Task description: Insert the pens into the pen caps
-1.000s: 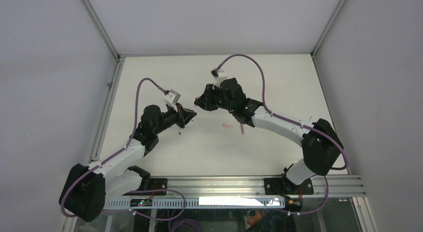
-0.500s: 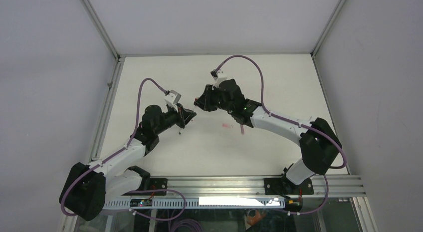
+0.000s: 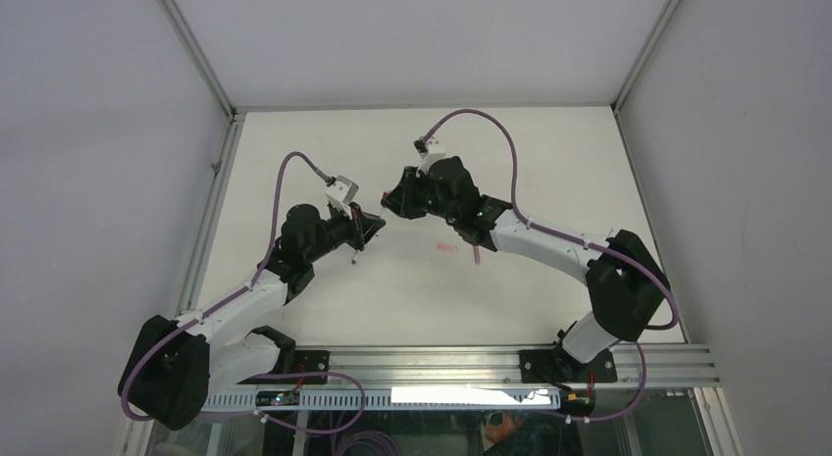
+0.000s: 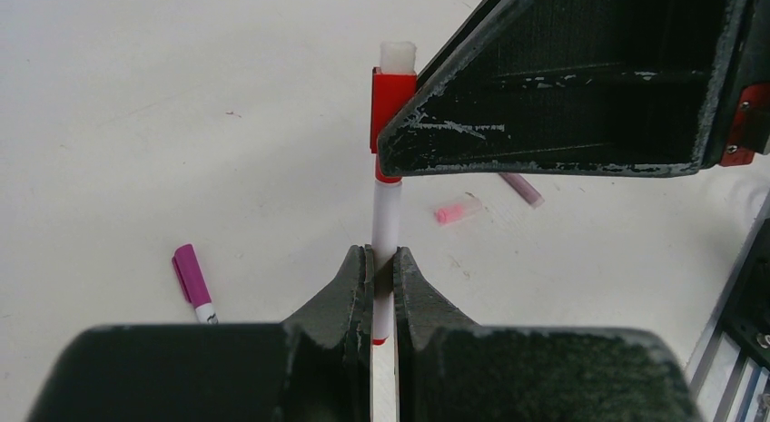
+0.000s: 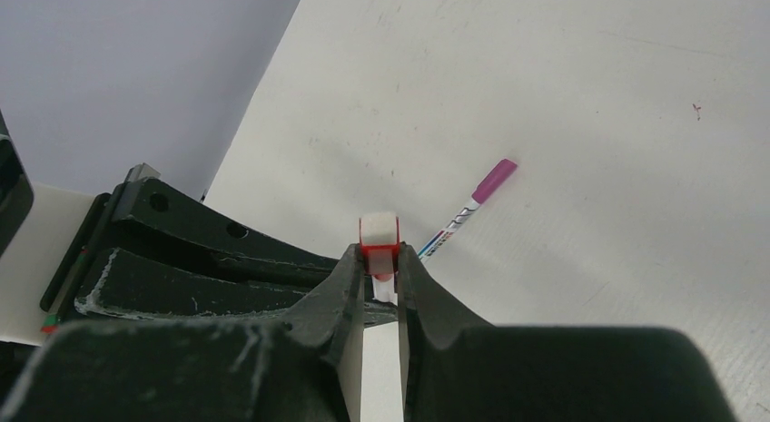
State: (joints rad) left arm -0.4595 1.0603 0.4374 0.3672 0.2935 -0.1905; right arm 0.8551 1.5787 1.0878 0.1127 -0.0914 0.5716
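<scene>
While the left gripper (image 4: 381, 261) pinched the pen (image 4: 387, 213) and the right gripper (image 5: 380, 259) clamped the red cap (image 4: 389, 100), a straight, coaxial push looked best.

The white table (image 3: 549, 162) carried three loose things. A pink cap (image 4: 457, 209) lay on its side. Seen from the left wrist, a mauve pen (image 4: 520, 188) lay just right of that cap, and a magenta-ended pen (image 4: 191, 281) lay well apart to its left.
</scene>
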